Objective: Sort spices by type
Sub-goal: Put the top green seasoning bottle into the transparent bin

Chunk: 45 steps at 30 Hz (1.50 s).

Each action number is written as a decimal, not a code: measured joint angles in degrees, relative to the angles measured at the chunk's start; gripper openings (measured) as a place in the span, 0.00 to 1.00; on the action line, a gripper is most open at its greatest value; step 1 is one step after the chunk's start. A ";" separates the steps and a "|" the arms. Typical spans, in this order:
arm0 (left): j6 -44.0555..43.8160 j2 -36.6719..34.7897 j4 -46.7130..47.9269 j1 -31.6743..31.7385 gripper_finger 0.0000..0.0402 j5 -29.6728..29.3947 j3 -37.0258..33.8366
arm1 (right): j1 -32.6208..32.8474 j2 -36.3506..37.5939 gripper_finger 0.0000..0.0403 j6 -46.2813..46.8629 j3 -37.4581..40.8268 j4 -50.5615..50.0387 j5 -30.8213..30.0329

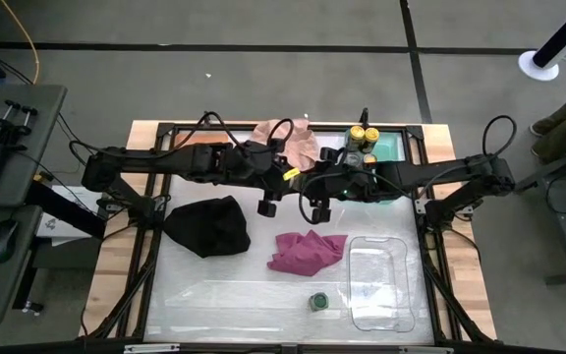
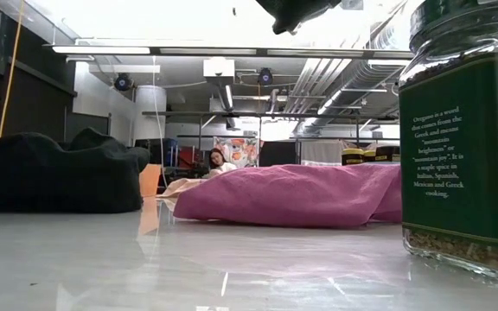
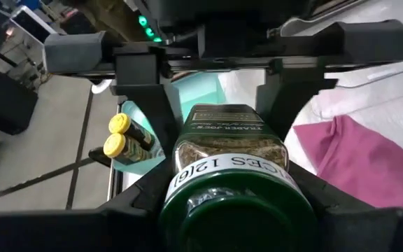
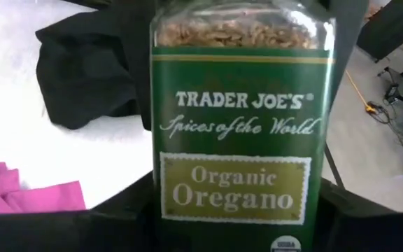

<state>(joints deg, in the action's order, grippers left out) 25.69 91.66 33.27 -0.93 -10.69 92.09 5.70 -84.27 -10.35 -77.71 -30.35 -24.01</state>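
Where the two arms meet just above the middle of the high view, I have a green-labelled oregano jar [image 4: 233,140] lifted off the table between them; the left gripper [image 3: 229,210] is clamped on it, its dark fingers [image 3: 135,203] pressed to the jar's sides just behind the green lid, which faces that wrist camera; the right gripper [image 4: 233,224] sits at the jar's other end, and I cannot tell whether it has actually closed on the glass; the label reads Trader Joe's Organic Oregano, and dried herb shows through the glass above it.

A second oregano jar [image 1: 317,300] stands on the white table near the bottom centre of the high view, just left of the clear tray [image 1: 381,285]; in the low view it fills the right edge of the frame, upright; two yellow-lidded jars [image 1: 364,135] stand side by side in the teal tray [image 1: 391,147] at the upper right of centre.

The magenta cloth [image 1: 308,251] lies crumpled just below the grippers, between the held jar and the second one; the black cloth [image 1: 207,226] is bunched at left of centre; the pink cloth [image 1: 293,143] lies at the top centre, partly under the left arm.
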 joint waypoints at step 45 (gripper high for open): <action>-25.39 -4.10 -34.36 -1.13 0.73 10.18 -28.80 | 38.44 8.28 0.48 72.58 31.91 11.41 -19.23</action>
<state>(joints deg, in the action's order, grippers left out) 0.31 87.56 -1.09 -2.06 -0.51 63.29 44.14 -75.99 62.24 -45.80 -18.94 -43.24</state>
